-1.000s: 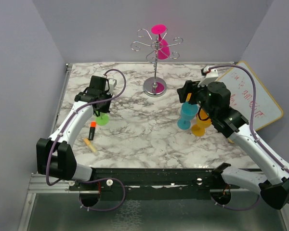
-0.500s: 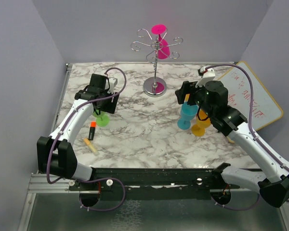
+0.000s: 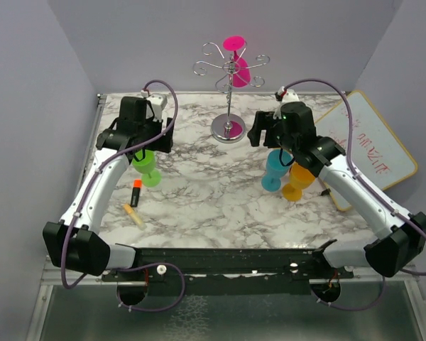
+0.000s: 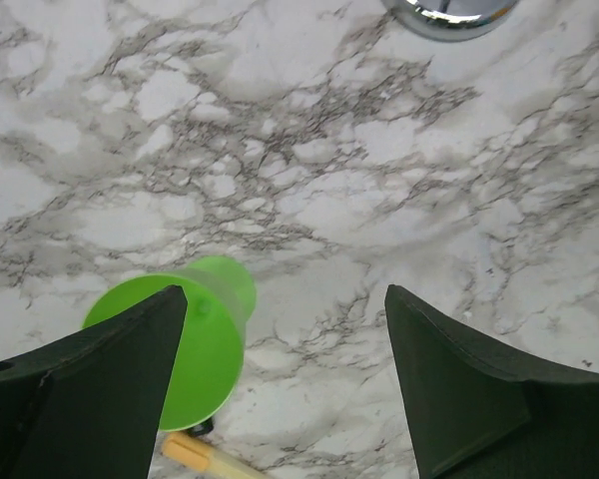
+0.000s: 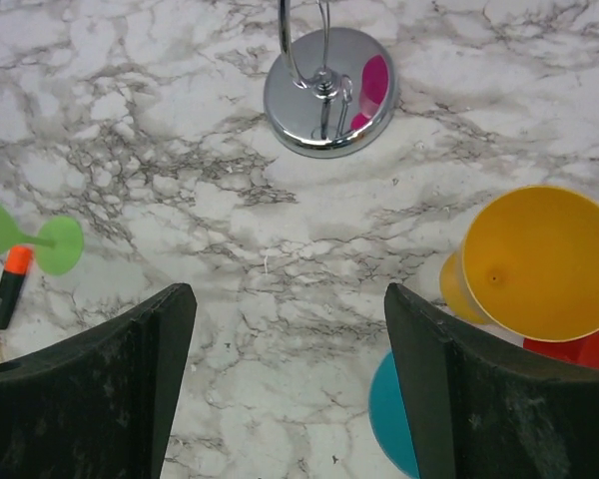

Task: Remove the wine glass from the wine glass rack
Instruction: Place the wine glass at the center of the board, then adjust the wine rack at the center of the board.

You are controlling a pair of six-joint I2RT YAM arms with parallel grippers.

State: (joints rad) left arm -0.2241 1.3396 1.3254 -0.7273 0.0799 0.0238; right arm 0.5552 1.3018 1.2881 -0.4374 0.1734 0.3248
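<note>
Nothing lifted yet, whole job left

The pink wine glass (image 3: pixel 241 72) is seen hanging on the wine glass rack (image 3: pixel 228 106) at the desk's (image 3: pixel 199 192) far side; left pincer (image 4: pixel 285 299) and right pincer (image 5: pixel 288 294) are spread, nothing gripped.

Red handwriting on whiteboard (image 3: pixel 383 153), too small to read.

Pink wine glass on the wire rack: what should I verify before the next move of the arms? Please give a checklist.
1. Pink plastic wine glass hangs upside down on the silver wire rack: ok.
2. Right gripper open, empty: ok.
3. Left gripper open, empty: ok.
4. A gripper near the glass: not ok; both face the marble table.
5. Teal glass and yellow glass clear of the right gripper's path: cannot tell.
</note>
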